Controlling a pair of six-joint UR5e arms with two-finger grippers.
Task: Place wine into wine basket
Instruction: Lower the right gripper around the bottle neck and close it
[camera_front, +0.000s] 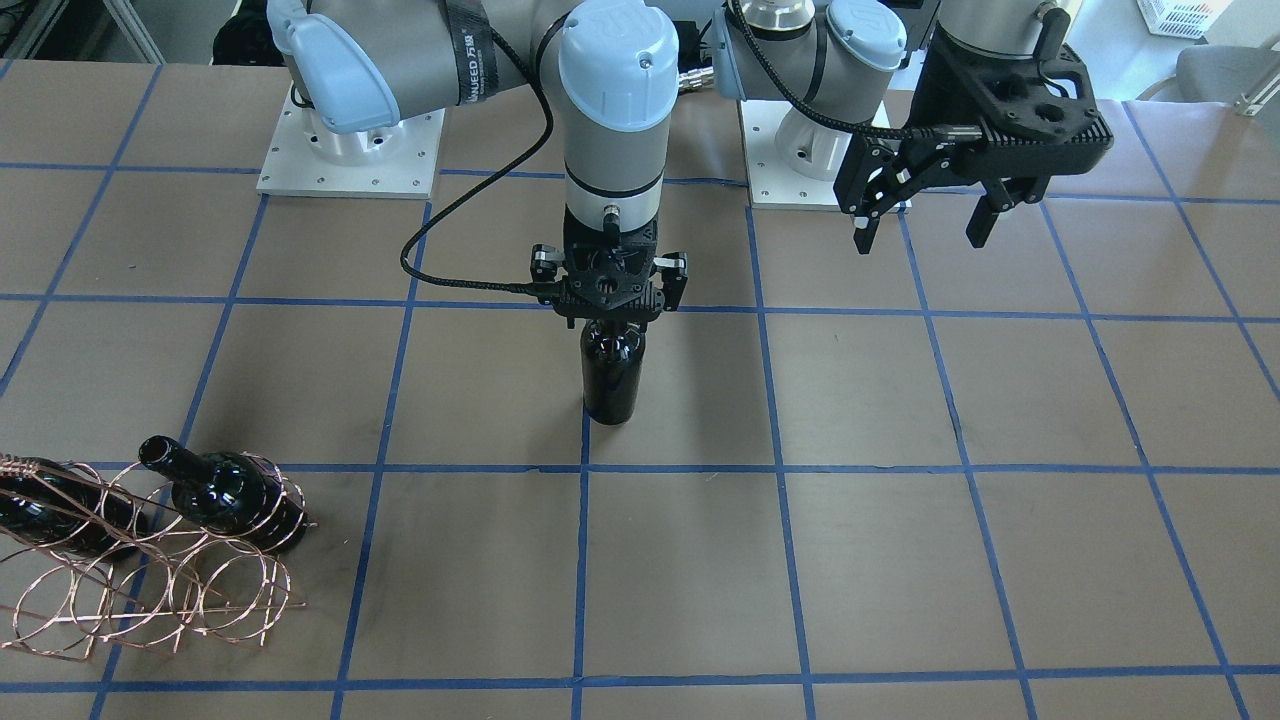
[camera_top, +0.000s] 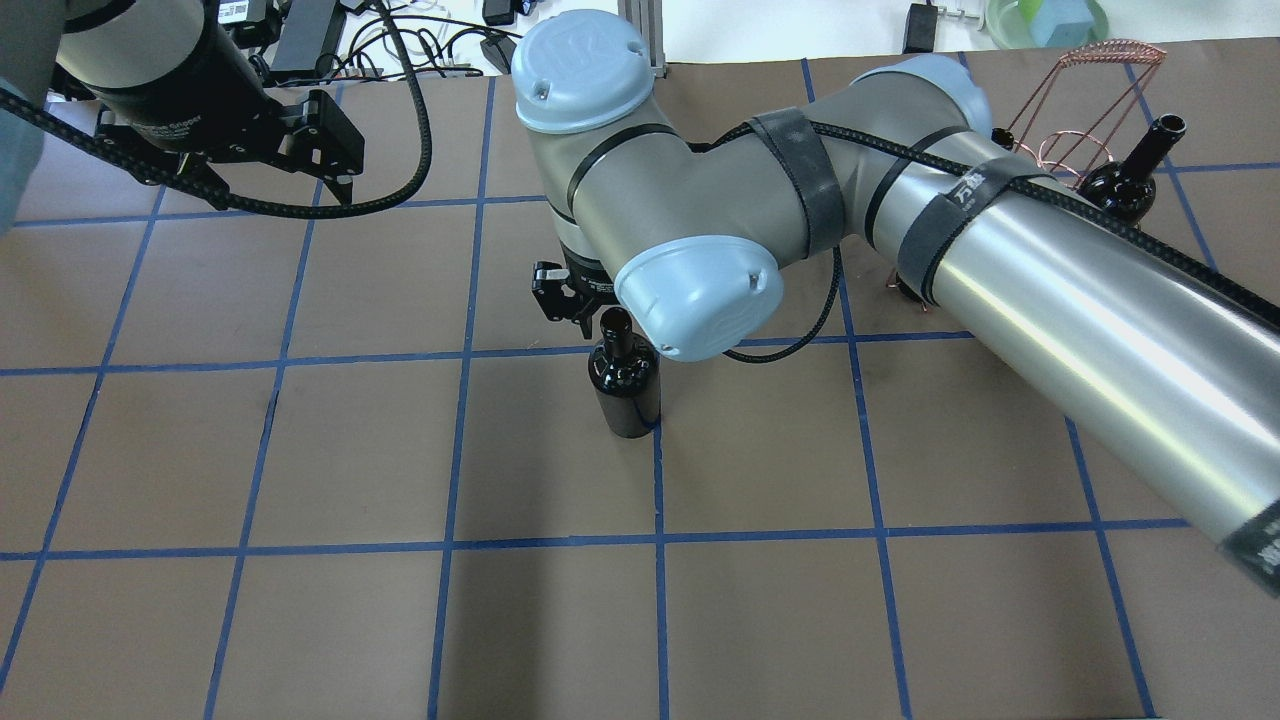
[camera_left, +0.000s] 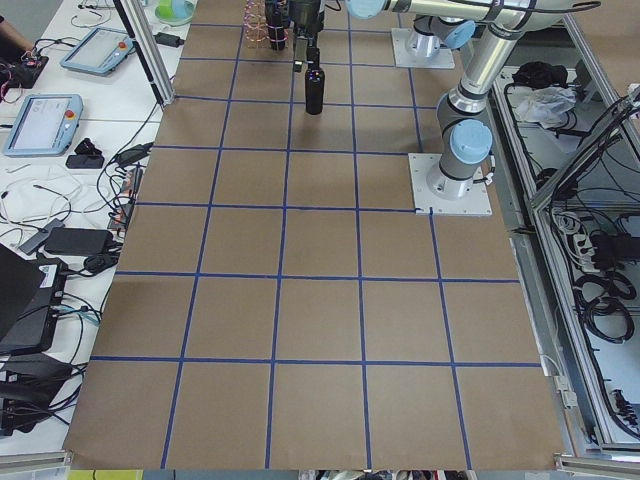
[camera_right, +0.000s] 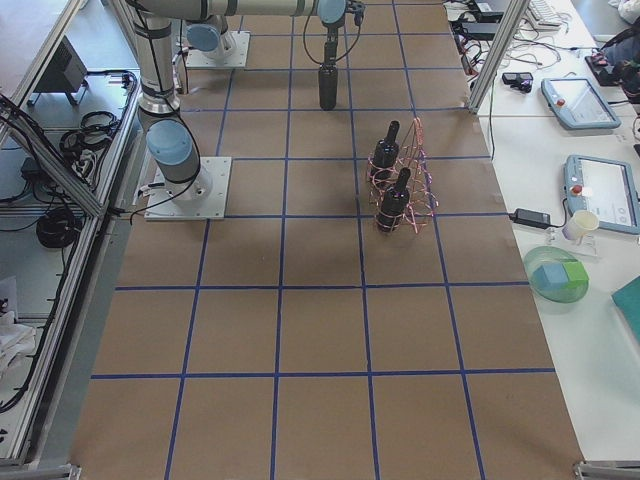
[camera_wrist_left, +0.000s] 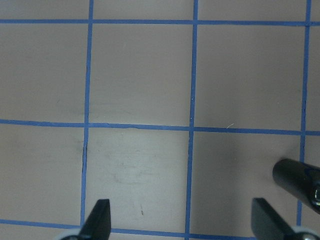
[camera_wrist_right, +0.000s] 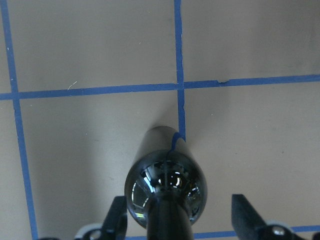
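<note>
Jaws wide on both grippers, nothing gripped.
The right gripper (camera_wrist_right: 178, 200) straddles the neck of the upright wine (camera_front: 611, 375) on the surface (camera_front: 900, 550); the left gripper (camera_front: 920, 238) hangs well apart.

Across a brown table (camera_left: 320, 320), squared off in blue tape (camera_front: 580, 560). Flanked by white benches (camera_left: 105, 105) strewn with teach pendants (camera_right: 575, 100) and cables (camera_left: 125, 185). Framed by aluminium posts (camera_left: 143, 50).
</note>
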